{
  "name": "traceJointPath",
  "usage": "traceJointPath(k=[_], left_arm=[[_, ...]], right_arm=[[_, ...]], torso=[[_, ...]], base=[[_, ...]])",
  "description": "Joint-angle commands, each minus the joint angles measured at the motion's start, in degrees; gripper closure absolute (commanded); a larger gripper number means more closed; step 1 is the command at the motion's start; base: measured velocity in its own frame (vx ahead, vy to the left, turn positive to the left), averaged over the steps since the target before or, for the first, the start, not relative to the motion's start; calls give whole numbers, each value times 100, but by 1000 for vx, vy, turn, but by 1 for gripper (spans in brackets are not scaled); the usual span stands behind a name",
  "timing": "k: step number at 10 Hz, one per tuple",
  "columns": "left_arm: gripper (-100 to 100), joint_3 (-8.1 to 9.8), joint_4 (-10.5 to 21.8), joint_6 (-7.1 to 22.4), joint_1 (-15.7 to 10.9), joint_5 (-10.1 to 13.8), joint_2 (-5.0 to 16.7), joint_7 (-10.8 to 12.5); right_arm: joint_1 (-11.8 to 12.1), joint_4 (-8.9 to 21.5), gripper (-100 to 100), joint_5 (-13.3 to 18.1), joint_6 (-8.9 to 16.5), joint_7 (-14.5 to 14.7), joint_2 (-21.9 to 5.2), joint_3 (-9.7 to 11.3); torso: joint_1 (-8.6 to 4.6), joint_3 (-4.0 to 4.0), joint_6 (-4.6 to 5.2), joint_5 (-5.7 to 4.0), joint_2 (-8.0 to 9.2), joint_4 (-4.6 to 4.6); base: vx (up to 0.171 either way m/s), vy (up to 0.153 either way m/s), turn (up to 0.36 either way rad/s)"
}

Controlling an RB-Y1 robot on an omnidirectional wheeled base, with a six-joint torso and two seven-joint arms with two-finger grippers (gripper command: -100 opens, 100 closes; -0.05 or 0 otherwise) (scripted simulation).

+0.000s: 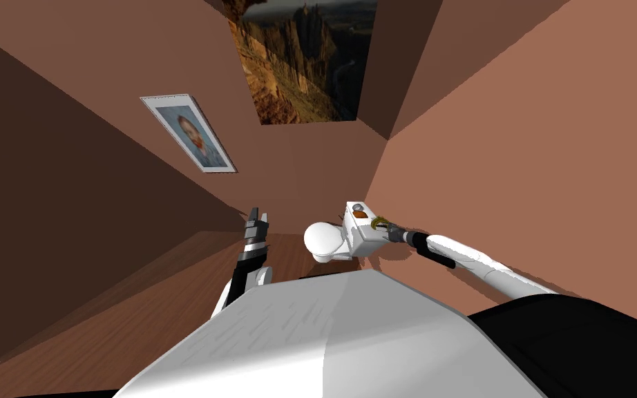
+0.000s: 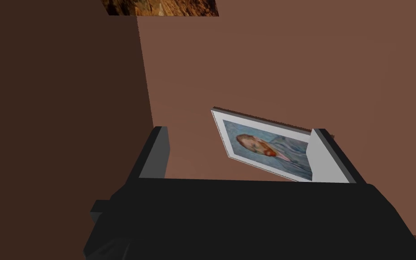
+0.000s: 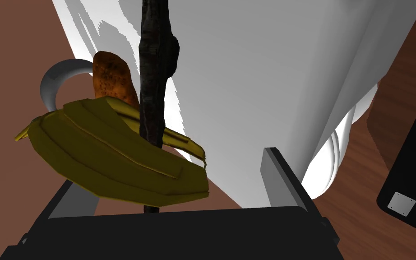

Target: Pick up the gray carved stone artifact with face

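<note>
My right gripper (image 1: 384,226) reaches over the white toilet tank (image 1: 364,238), fingers open. In the right wrist view a dull yellow banana (image 3: 117,158) lies between the fingers, close to one of them and hiding its tip; the other finger (image 3: 283,178) stands free. A thin, rough, dark piece (image 3: 155,67) rises from behind the banana's near side. Behind it are an orange-brown lump (image 3: 110,81) and a grey curved object (image 3: 53,81). In the head view a small grey round object (image 1: 357,206) sits at the tank's far end beside the orange lump (image 1: 360,215). I cannot make out a carved face.
The white toilet bowl (image 1: 324,242) juts out beside the tank over a wooden floor (image 1: 137,304). Brown walls close in on both sides. My left gripper (image 1: 258,220) is raised, open and holding nothing, with its fingers (image 2: 157,153) apart.
</note>
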Motion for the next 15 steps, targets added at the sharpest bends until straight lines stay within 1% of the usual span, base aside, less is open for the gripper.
traceJointPath(k=[1, 2, 3, 4, 6, 7, 8, 9, 10, 11, 13, 14, 15], left_arm=[[0, 0, 0, 0, 0, 0, 0, 0], [0, 0, 0, 0, 0, 0, 0, 0], [0, 0, 0, 0, 0, 0, 0, 0], [0, -1, 0, 0, 0, 0, 0, 0], [0, 0, 0, 0, -1, 0, 0, 0], [0, 0, 0, 0, 0, 0, 0, 0], [0, 0, 0, 0, 0, 0, 0, 0], [0, 0, 0, 0, 1, 0, 0, 0], [0, 0, 0, 0, 1, 0, 0, 0], [0, -1, 0, 0, -2, 0, 0, 0], [0, 0, 0, 0, 0, 0, 0, 0], [0, 0, 0, 0, 0, 0, 0, 0], [0, 0, 0, 0, 1, 0, 0, 0]], right_arm=[[2, -5, -100, 286, 5, -286, 2, 1], [2, -5, -100, 389, 5, -441, 2, 1], [2, -5, -100, 389, 5, -506, 2, 1], [-171, -4, -100, 649, -17, -713, 78, 61], [-171, -4, -100, 976, -17, -1016, 78, 61], [-171, -4, -100, 1153, -17, -1181, 78, 61], [-171, -4, -100, 1226, -17, -1342, 78, 61], [-171, -4, -100, 1226, -17, -1375, 78, 61], [-345, -2, -100, 1482, -39, -1593, 154, 121], [-345, -2, -100, 1642, -39, -1746, 154, 121], [-345, -2, -100, 2002, -39, -2099, 154, 121], [-345, -2, -100, 2063, -39, -2245, 154, 121], [-518, -1, -100, 2304, -61, -2445, 231, 182]], torso=[[0, 0, 0, 0, 0, 0], [11, -7, -1, 3, -12, -3], [17, -13, -3, 4, -22, -5], [20, -15, -3, 5, -26, -6], [1, 0, -11, -6, 3, -2], [0, -8, -9, -7, -12, -5], [3, -18, -5, -8, -27, -11], [3, -25, -1, -11, -35, -17], [1, -29, 0, -15, -38, -21], [-11, -21, -11, -20, -21, -19], [-26, -18, 8, -32, -13, -24], [-20, -27, 12, -35, -25, -31], [-19, -35, 13, -37, -35, -37]], base=[[-16, -5, -36], [4, 8, -1], [9, 10, 6], [-94, -31, 273], [-81, -46, 70], [-1, -21, -12], [13, -6, -2], [10, 1, -5], [-69, -37, 253], [-117, -70, 171], [-41, -23, -11], [4, 13, -16], [-66, -32, 263]])
